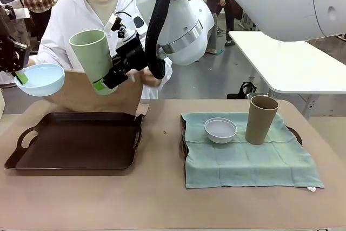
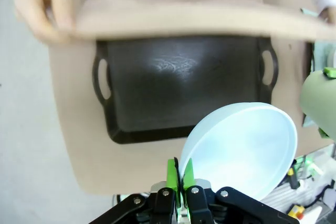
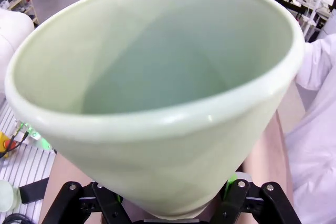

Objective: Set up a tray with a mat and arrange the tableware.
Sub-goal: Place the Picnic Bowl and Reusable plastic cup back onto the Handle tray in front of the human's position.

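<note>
My left gripper [image 1: 20,77] is shut on the rim of the pale blue bowl [image 1: 40,78], held in the air at the far left above the table. In the left wrist view the green pads [image 2: 180,174] pinch that bowl [image 2: 241,150] over the dark empty tray [image 2: 173,87]. My right gripper [image 1: 102,84] reaches across and is shut on the base of the light green cup [image 1: 93,58], tilted above the tray [image 1: 75,139]. That cup [image 3: 157,93] looms large in the right wrist view. The person holds a brown mat [image 1: 81,97] behind the tray.
On the right a second tray [image 1: 294,132] carries a green cloth [image 1: 243,155] with the greyish-white bowl [image 1: 220,130] and the brown cup [image 1: 261,119] standing on it. The person's hand [image 2: 44,9] grips the mat's edge. A white table [image 1: 292,63] stands behind.
</note>
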Tool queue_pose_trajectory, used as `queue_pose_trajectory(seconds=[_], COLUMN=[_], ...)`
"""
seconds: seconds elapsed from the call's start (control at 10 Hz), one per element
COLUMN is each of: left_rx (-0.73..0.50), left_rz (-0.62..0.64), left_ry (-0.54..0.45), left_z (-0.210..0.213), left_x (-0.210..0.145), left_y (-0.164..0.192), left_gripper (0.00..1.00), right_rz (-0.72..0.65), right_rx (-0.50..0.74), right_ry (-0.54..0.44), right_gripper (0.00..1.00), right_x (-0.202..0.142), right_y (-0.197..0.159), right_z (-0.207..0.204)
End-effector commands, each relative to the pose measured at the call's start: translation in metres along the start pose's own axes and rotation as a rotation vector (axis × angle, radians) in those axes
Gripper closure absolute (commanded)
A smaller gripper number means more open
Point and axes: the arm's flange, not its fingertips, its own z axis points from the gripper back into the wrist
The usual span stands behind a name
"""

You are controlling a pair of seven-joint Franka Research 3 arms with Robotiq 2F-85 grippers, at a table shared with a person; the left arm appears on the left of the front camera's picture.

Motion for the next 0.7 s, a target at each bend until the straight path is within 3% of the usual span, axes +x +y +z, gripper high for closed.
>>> queue_pose_trajectory(seconds=[0.0, 0.6], left_rx=[-0.001, -0.001], left_rz=[-0.011, -0.011], left_ry=[-0.003, -0.003], left_z=[0.0023, 0.0023], left_x=[-0.0006, -0.0006], left_y=[-0.0006, -0.0006], left_gripper=[1.0, 1.0], right_rz=[0.005, 0.005], right_rx=[-0.004, -0.004], right_ry=[0.006, 0.006], right_gripper=[0.78, 0.78], right_x=[0.0008, 0.0008], right_y=[0.002, 0.002], right_z=[0.0022, 0.0022])
